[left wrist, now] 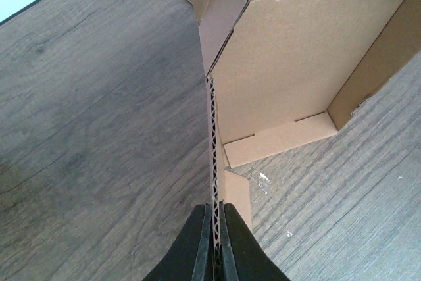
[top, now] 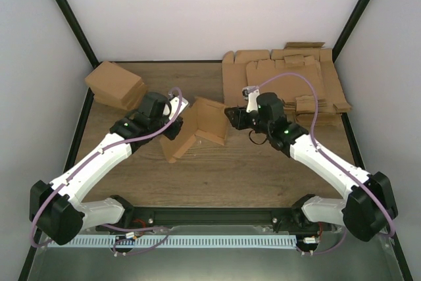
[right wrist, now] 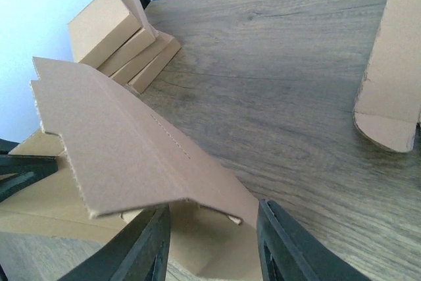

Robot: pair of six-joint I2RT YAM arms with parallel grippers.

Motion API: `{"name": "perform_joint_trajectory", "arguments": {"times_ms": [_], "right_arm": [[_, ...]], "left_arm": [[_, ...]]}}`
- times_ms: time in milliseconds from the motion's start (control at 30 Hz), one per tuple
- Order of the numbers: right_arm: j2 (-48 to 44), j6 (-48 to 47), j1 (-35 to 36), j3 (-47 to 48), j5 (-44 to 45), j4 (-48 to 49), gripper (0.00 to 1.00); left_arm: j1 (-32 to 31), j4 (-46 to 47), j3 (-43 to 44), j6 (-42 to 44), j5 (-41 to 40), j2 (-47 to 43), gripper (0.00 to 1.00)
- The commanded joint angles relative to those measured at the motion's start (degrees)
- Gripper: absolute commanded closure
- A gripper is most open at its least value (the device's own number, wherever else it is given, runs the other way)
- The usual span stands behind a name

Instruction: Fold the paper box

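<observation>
Paper box point(top: 205, 122), brown corrugated, walls half-raised

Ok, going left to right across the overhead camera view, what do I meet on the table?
Pile of compact brown cartons → left arm's black end effector → half-folded brown cardboard paper box → right arm's black end effector → pile of flat brown cardboard sheets.
</observation>
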Motion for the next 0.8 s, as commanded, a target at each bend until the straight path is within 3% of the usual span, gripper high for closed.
{"name": "perform_joint_trajectory", "arguments": {"times_ms": [0,100,233,367,767], "right_arm": [[2.5,-2.3,-0.4,4.7,-0.7,-0.4,0.61],[3.9,-2.4,-0.4,5.0,-0.4,-1.4,0.63],[4.1,-2.3,-0.5,4.0,-0.4,-1.2,0.74],[3.9,-2.2,-0.6,3.1,-1.2,-1.2,0.76],[5.6,-6.9,-0.5,3.0,-4.5,-3.8,0.76]], "left_arm": [[-0.8,-4.6,-1.6,0.7,2.2,1.7,0.96],[-0.8,-4.5,-1.5,0.6,2.4,1.8,0.96],[-0.8,-4.6,-1.4,0.6,2.1,1.9,0.95],[-0.8,-4.9,-0.7,0.2,2.6,2.1,0.9],[-0.7,-2.2,1.8,-4.6,9.3,1.0,0.55]]}}
